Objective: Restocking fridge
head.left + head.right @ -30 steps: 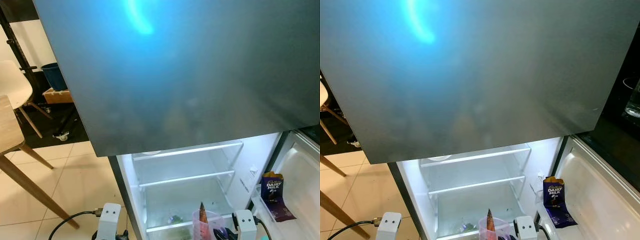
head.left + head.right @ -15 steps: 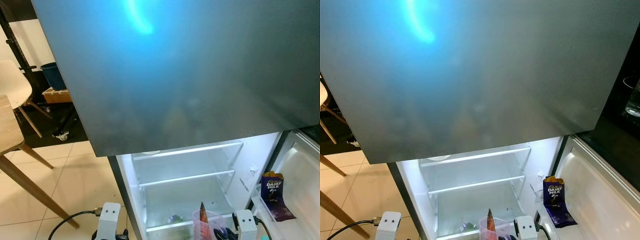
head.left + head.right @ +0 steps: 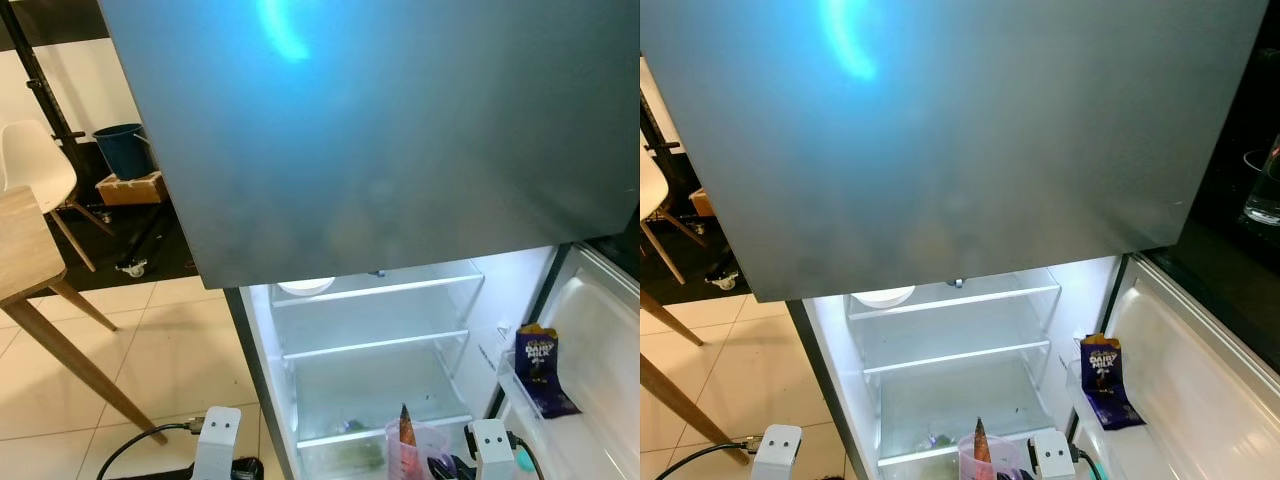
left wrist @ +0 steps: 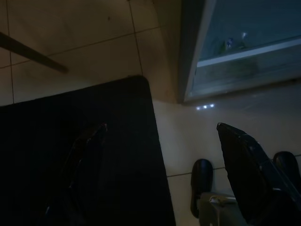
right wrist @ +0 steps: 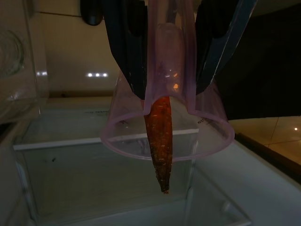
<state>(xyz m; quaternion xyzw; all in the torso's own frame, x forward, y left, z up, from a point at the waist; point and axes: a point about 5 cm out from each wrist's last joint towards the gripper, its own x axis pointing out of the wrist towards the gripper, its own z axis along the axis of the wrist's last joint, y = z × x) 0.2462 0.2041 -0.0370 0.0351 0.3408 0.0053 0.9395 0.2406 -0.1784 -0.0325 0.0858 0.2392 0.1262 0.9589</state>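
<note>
The right gripper point(image 5: 171, 44) is closed on a clear pink plastic cup point(image 5: 167, 127); its two black fingers press the cup's wall from both sides. Inside the cup a carrot point(image 5: 160, 136) stands, with its thin tip going out past the rim. In the head views the cup is held low in front of the open fridge point(image 3: 375, 345), before the lit glass shelves point(image 3: 375, 345). On the top shelf lies a white plate point(image 3: 305, 287), partly hidden by the grey freezer door point(image 3: 380, 130) above. In the door rack point(image 3: 520, 395) on the right stands a purple chocolate packet point(image 3: 537, 368) with the words "DAIRY MILK".

The left gripper point(image 4: 160, 155) hangs low over the tiled floor point(image 4: 80, 47) beside a black mat point(image 4: 80, 155); its fingers are wide apart and hold nothing.

To the left stand a wooden table point(image 3: 25, 255), a white chair point(image 3: 35, 170) and a blue bucket point(image 3: 125, 150).
</note>
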